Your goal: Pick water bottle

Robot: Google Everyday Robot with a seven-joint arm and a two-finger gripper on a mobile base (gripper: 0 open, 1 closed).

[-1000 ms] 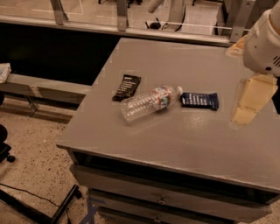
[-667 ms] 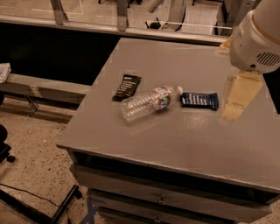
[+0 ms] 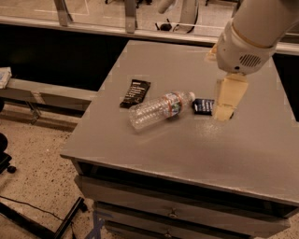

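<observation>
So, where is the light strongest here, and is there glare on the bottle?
Camera view: the floor beyond the table is brightest; the table's top is dim and even, with a pale sheen in front of the dark blue snack bar; the bottle shows only small highlights; the gripper, above the table past the bottle's cap, looks well lit.

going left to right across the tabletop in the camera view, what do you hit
black snack wrapper → water bottle, lying on its side → dark blue snack bar → gripper, low over the table at the bar's right end
</observation>
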